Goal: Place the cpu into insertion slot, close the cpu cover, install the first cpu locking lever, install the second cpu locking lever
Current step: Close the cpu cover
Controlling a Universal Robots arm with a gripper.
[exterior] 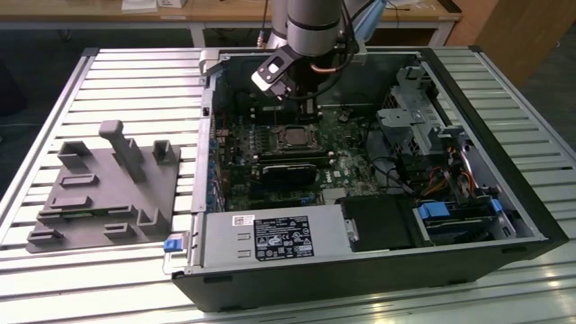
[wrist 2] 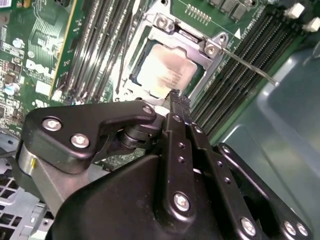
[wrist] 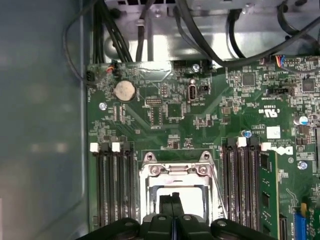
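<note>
Jaws pressed together, empty; the gripper [wrist 2: 175,96] tip sits at the edge of the lowered cpu cover [wrist 2: 192,47]. The cpu [wrist 2: 165,72] lies in the insertion slot [exterior: 277,137], mid-motherboard [wrist: 200,125]. I judge the free locking lever [wrist 2: 250,67] wants a steady, square push to avoid slipping

Silver-grey cpu [wrist 2: 167,74]; green mobo [wrist: 220,107]

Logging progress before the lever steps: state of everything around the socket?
cpu cover: lowered, closed.
cpu: seated, showing through the cover window.
locking lever: looks unlatched, sticking out over the memory slots.
gripper: shut, empty, by the cover's edge.
computer case: side open.
</note>
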